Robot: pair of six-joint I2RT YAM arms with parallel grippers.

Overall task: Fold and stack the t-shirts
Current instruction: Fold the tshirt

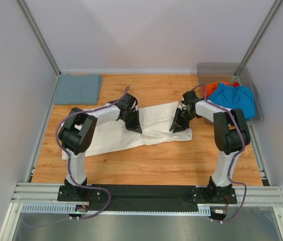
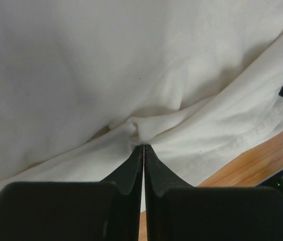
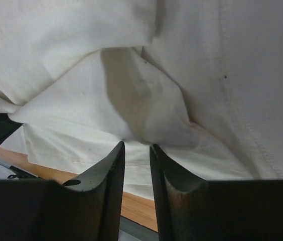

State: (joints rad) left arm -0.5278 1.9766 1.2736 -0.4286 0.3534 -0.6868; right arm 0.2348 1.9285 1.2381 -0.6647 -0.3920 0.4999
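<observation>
Cream shirt (image 1: 154, 131) spread mid surface (image 1: 181, 160) | left gripper (image 2: 144, 145) closed, pinching a shirt fold | right gripper (image 3: 137, 144) jaws slightly apart, tips at cloth, nothing between | grey-blue shirt (image 1: 77, 89) folded, far-left corner

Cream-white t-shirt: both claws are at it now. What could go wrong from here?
1. The left claw is shut on only a small pucker of the cream-white t-shirt; on a lift, the cloth may slip out.
2. The right claw has its jaws a little apart, with a fold just at the tips; it may catch too little, so one side would lag.
</observation>
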